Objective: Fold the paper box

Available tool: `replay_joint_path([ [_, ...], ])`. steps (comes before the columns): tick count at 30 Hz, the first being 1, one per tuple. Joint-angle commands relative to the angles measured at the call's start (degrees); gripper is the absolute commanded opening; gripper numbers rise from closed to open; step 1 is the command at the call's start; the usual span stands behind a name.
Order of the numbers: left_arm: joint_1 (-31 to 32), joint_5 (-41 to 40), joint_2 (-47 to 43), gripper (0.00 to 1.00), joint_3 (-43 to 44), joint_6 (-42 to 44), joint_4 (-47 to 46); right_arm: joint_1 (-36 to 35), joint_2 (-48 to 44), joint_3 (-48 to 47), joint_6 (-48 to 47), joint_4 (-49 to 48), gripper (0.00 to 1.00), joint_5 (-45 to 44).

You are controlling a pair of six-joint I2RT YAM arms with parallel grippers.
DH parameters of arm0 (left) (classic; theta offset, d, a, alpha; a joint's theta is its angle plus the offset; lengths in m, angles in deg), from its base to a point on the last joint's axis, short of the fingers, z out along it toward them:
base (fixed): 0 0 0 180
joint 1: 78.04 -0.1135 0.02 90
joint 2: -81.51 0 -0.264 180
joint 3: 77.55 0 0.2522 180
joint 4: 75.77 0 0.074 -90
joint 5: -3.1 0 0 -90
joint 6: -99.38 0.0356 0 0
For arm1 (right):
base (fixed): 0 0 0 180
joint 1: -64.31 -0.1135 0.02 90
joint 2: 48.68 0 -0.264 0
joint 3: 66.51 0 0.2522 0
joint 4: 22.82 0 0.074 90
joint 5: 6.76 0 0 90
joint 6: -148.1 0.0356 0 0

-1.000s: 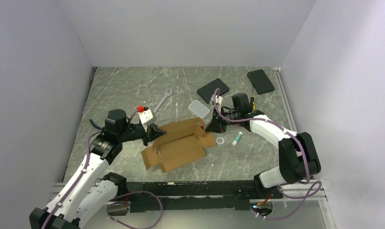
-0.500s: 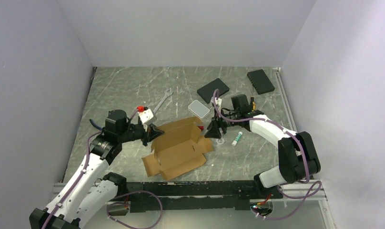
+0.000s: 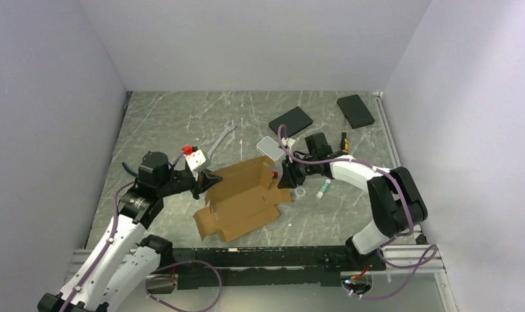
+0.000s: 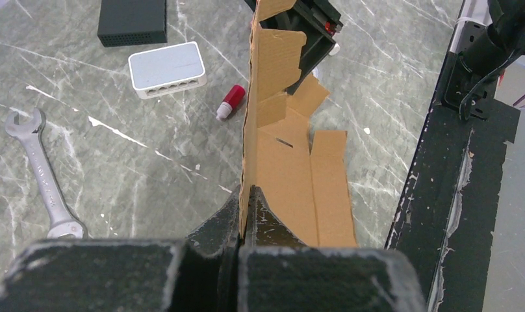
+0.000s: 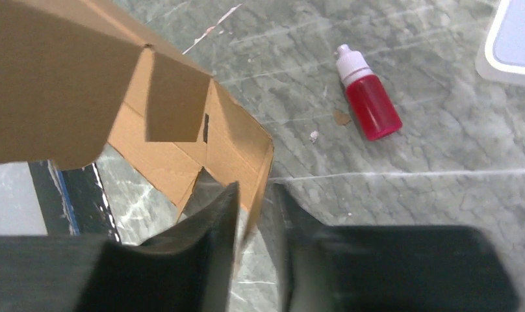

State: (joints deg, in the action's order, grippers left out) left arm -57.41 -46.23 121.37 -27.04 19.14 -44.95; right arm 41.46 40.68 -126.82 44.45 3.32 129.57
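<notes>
Apparently midway in the fold: holds up one panel of the paper box (image 3: 243,195), at the middle of the table (image 3: 182,123), toward its near edge. Clamps its left edge in the left gripper (image 3: 206,181), fingers closed on the cardboard. Straddles a right flap with the right gripper (image 3: 284,177), fingers apart, not yet pinching. Next, probably: close there, turn the flap inward. Cannot see creases behind the raised panel.
</notes>
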Motion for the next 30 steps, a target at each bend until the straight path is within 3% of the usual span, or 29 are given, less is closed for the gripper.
replay_joint_path([
  [1,0.1,-0.5,-2.2,0.0,1.6,0.0,-4.3,-0.2,-1.4,-2.9,2.6,-3.3,0.17,-4.6],
  [4,0.1,-0.3,-3.3,0.0,1.7,-1.1,-7.8,-1.9,-3.9,-3.3,4.2,-5.9,0.0,-8.8],
  [9,0.1,-1.5,-1.0,0.0,6.8,2.8,-4.9,-4.2,-7.2,-3.3,6.8,-9.5,0.0,-15.8],
  [13,0.1,-1.0,-0.4,0.0,8.0,3.8,-4.1,-4.1,-9.8,-0.2,10.0,-19.9,0.0,-19.0],
  [20,0.1,-3.7,-2.7,0.0,6.1,6.1,-4.7,-4.2,-11.1,4.4,13.6,-30.6,0.0,-20.7],
  [30,0.3,-1.9,-1.9,0.0,3.9,3.9,-1.4,-4.3,-9.7,7.8,16.1,-33.9,0.0,-16.1],
])
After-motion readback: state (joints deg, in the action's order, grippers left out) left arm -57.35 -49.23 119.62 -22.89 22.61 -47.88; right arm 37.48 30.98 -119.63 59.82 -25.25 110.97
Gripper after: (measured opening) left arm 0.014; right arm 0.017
